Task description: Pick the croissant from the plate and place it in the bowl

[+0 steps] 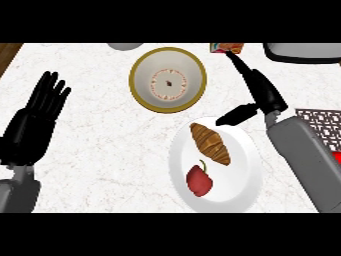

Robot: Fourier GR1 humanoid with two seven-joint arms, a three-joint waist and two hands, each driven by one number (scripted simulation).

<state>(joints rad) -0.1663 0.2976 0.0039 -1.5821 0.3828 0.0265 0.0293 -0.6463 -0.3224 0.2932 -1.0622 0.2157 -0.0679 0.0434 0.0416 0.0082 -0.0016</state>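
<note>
Two items lie on the white plate point(248, 170) near right on the marble table point(99, 150): the croissant point(210, 143) at its far part, a red pepper point(199, 181) nearer. Right hand point(265, 95), fingers straight and holding nothing, stretches far past the plate's right rim, right of the yellow-rimmed bowl point(168, 80). Left hand point(36, 120) rests open at left, fingers up.

White marble counter point(106, 150) with wood at both far corners. Red pepper point(199, 181) at near centre. Far edge: a pale round object point(126, 46) (cut off), an orange-red packet point(226, 48), a white appliance point(308, 52). Patterned mat point(328, 127) at right.
</note>
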